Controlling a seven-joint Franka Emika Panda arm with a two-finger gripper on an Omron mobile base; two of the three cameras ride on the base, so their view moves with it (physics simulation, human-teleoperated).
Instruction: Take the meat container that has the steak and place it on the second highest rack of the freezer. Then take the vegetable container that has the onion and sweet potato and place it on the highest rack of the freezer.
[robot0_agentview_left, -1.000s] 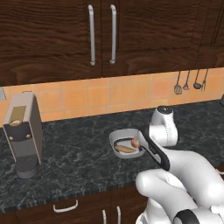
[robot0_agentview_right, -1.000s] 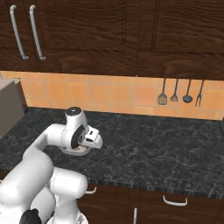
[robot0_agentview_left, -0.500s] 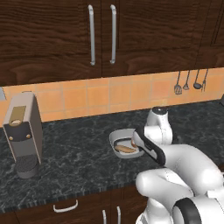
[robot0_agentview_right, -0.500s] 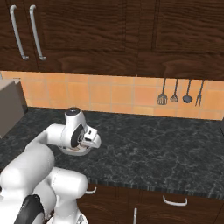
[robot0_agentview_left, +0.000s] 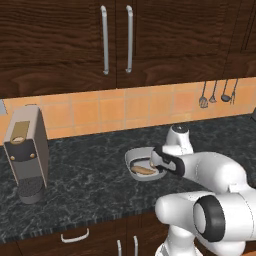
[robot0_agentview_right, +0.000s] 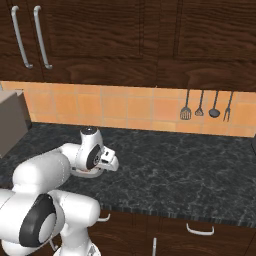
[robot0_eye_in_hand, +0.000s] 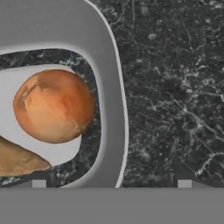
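One onion (robot0_eye_in_hand: 54, 106), one sweet potato (robot0_eye_in_hand: 19, 158), one container (robot0_eye_in_hand: 109, 87).

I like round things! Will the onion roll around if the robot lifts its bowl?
Probably a little: the onion looks round and smooth, lying loose in the bowl. The raised rim should likely keep it in, and the sweet potato beside it may block it.

No words, no numbers, no labels to read anywhere, not on the coffee machine (robot0_agentview_left: 27, 150), not on the cupboards (robot0_agentview_left: 115, 40)

Bare counter (robot0_agentview_left: 90, 175) separates the coffee machine (robot0_agentview_left: 27, 152) from the vegetable container (robot0_agentview_left: 137, 159).
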